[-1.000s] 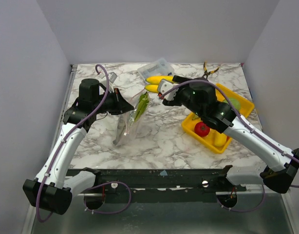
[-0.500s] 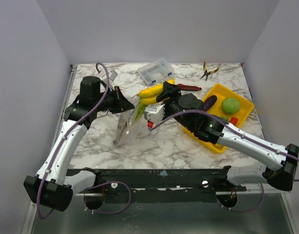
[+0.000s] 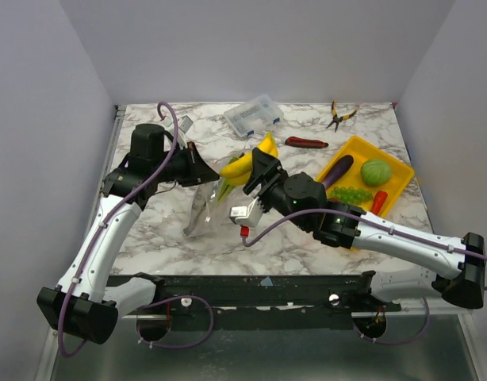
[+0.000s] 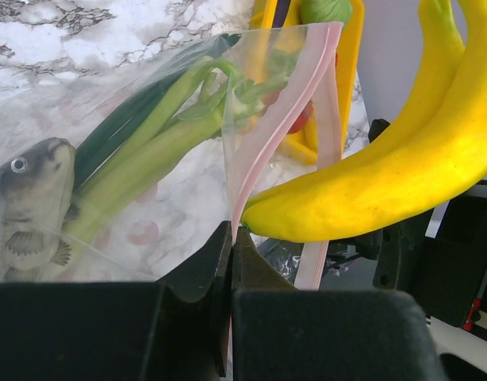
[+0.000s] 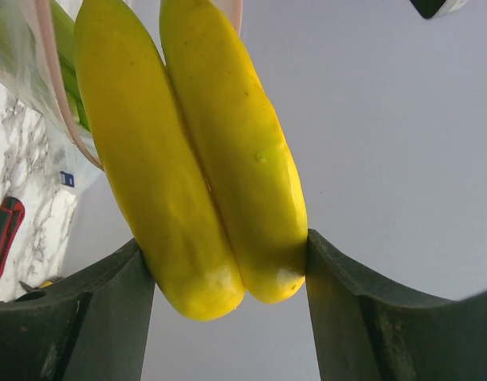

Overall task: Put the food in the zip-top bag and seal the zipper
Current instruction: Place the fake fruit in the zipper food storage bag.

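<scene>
My left gripper (image 3: 202, 169) is shut on the pink-red zipper strip (image 4: 263, 131) of the clear zip-top bag (image 3: 204, 210) and holds its mouth up and open. Green-white celery (image 4: 148, 151) and a grey toy fish (image 4: 29, 202) lie inside the bag. My right gripper (image 3: 258, 165) is shut on two joined yellow bananas (image 3: 245, 163) and holds them in the air with their tips at the bag's mouth (image 4: 370, 182). In the right wrist view the bananas (image 5: 204, 159) fill the space between the fingers. The pinch also shows in the left wrist view (image 4: 231, 232).
A yellow tray (image 3: 396, 193) at the right holds a purple eggplant (image 3: 340, 169), a green ball (image 3: 375, 171), green grapes (image 3: 350, 194) and a red piece (image 3: 379, 200). A rigid clear box (image 3: 255, 113), a red-handled tool (image 3: 307, 144) and pliers (image 3: 339, 117) lie at the back.
My right gripper has carried the bananas left and nearer, from the back middle to the bag's mouth. The left gripper has kept its hold on the bag almost unmoved.
</scene>
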Robot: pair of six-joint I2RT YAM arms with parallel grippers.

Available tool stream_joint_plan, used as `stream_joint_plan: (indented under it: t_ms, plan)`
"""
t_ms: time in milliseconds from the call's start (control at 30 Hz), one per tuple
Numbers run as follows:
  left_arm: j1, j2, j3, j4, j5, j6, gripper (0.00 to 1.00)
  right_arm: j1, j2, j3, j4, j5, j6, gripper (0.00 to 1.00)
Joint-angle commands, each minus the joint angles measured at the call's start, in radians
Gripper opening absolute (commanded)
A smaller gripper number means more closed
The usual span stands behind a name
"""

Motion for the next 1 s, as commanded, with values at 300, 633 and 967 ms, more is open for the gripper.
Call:
stream_joint_plan:
  t_ms: [300, 633, 967]
  plan:
    - [-0.028, -0.03, 0.084, -0.072, -0.042, 0.02, 0.0, 0.033, -0.061, -0.061, -0.043, -0.056, -0.151, 0.23]
    - [-0.095, -0.005, 0.133, -0.079, -0.049, -0.003, 0.0, 0.085, -0.001, -0.044, -0.042, -0.098, -0.149, 0.54]
    - [-0.104, -0.027, 0.097, -0.065, -0.088, -0.007, 0.0, 0.091, 0.071, 0.065, -0.025, -0.069, 0.253, 1.0]
